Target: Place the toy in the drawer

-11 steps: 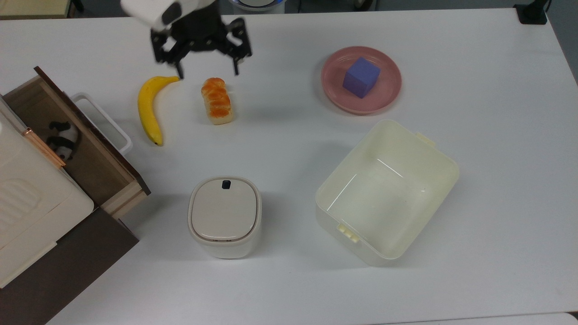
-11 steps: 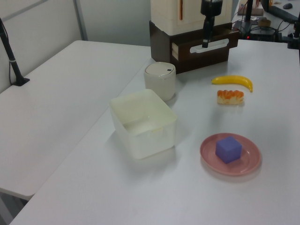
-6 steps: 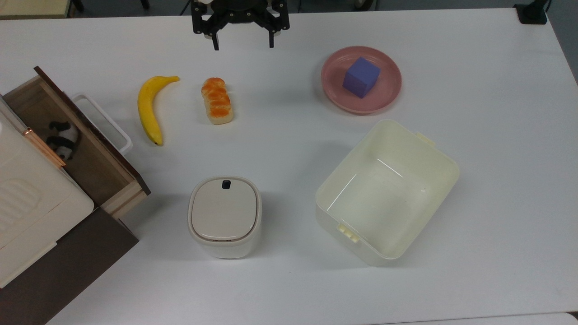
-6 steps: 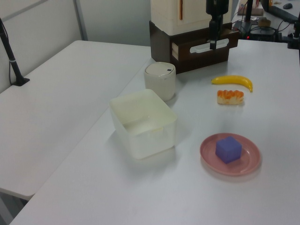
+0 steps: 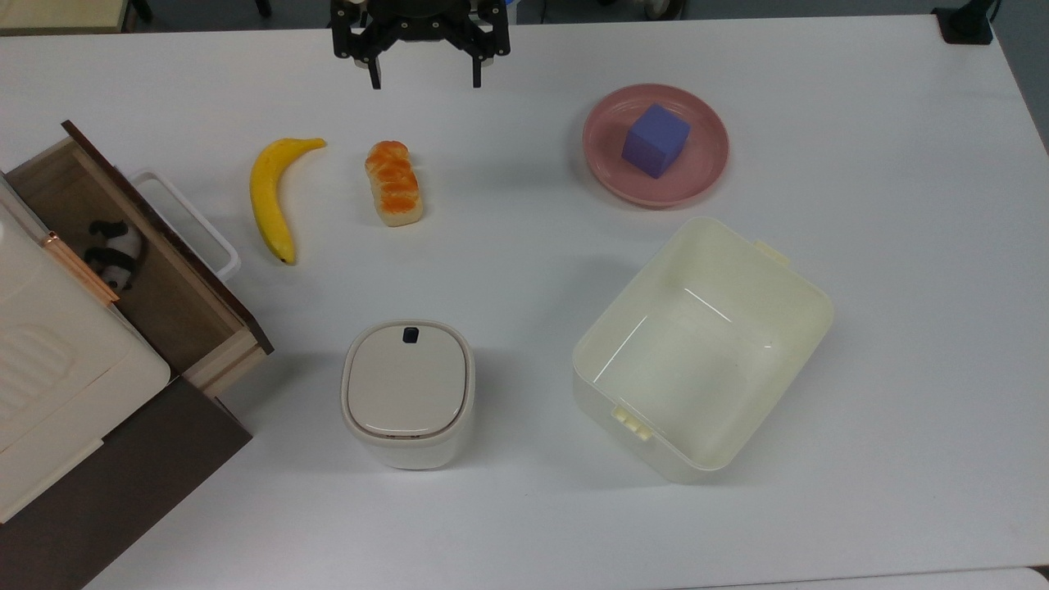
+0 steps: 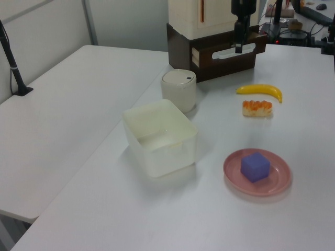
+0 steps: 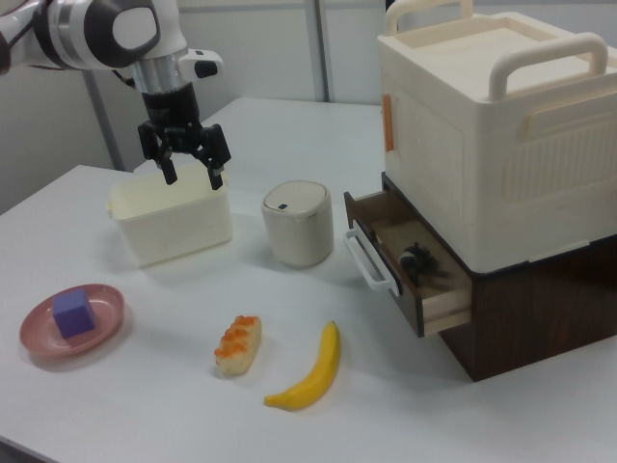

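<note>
The toy point(image 5: 113, 252), a small black-and-white panda, lies inside the open drawer point(image 5: 176, 291) at the top view's left; I also see the toy point(image 7: 421, 261) in the right view, in the drawer point(image 7: 431, 299) with its white loop handle point(image 7: 368, 261). The drawer point(image 6: 230, 51) sits under a cream box in the left view. My gripper point(image 5: 424, 80) hangs open and empty high above the table at the top view's upper edge, far from the drawer, beyond the banana and bread. In the right view the gripper point(image 7: 190, 177) has its two fingers spread apart; the gripper point(image 6: 238, 48) is a thin dark shape in the left view.
A banana point(image 5: 272, 193) and a bread loaf point(image 5: 394, 182) lie near the drawer. A purple cube point(image 5: 655, 139) sits on a pink plate point(image 5: 706, 172). A cream bin point(image 5: 703, 348) and a lidded beige container point(image 5: 408, 392) stand nearer the top view's lower edge. A big cream box point(image 7: 492, 125) tops the dark cabinet.
The gripper has moved away from above the banana's tip toward the top view's upper edge and risen, shifting slightly left in the last half second. The toy stays in the drawer.
</note>
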Controlling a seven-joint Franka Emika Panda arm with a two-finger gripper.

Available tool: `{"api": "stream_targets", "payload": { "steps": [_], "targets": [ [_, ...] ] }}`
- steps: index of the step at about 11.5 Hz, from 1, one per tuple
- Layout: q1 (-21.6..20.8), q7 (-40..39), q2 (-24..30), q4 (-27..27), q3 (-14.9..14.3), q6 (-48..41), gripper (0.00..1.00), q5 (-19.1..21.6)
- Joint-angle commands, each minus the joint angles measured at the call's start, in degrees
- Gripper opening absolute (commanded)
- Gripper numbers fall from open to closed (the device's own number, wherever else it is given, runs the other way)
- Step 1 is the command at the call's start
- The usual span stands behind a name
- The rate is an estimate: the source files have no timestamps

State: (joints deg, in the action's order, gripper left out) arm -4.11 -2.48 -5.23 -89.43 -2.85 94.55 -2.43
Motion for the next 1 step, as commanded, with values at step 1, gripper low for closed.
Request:
{"api": "stream_targets", "payload": {
  "steps": [1],
  "targets": [
    [-1.0, 0.5, 1.7, -1.8, -0.9, 1.4, 1.00, -1.3]
  ]
}}
